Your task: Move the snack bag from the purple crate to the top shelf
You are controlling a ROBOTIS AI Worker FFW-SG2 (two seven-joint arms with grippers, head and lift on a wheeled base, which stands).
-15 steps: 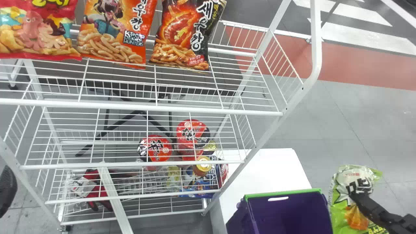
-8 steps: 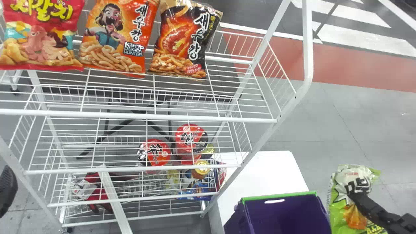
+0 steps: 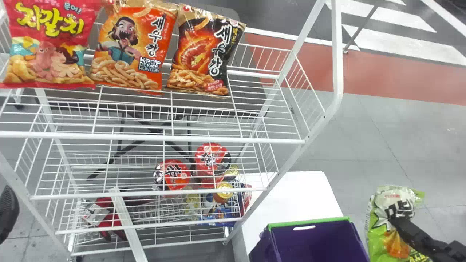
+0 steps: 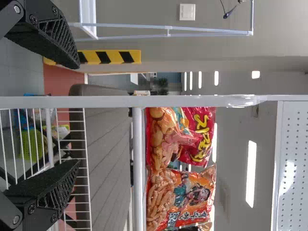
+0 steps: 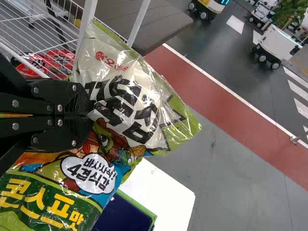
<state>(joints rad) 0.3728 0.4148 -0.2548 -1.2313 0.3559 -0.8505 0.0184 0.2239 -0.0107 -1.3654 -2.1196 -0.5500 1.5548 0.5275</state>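
At the lower right, the right end effector (image 3: 394,219) grasps the green snack bag (image 3: 397,248), just right of the purple crate (image 3: 316,238), while the left end effector (image 3: 8,214), at the left edge, is released, and three packets (image 3: 127,47) rest on the top shelf (image 3: 153,137) at upper left

On red bag (image 3: 45,47) we read 자갈치 in large yellow letters, smaller 문어! near top. On orange bag (image 3: 127,51) we read 새우깡, with KPOP DEMON HUNTERS lower down. On black bag (image 3: 196,54) we read 새우깡 too; small print on its red patch too fine for us. On green bag (image 5: 91,175) we read 4겹식감 in white bubble, 콘스프맛 in yellow on dark green; large black lettering creased, we cannot read it surely. On red lids (image 3: 174,176), dark characters behind wires, unclear to us.
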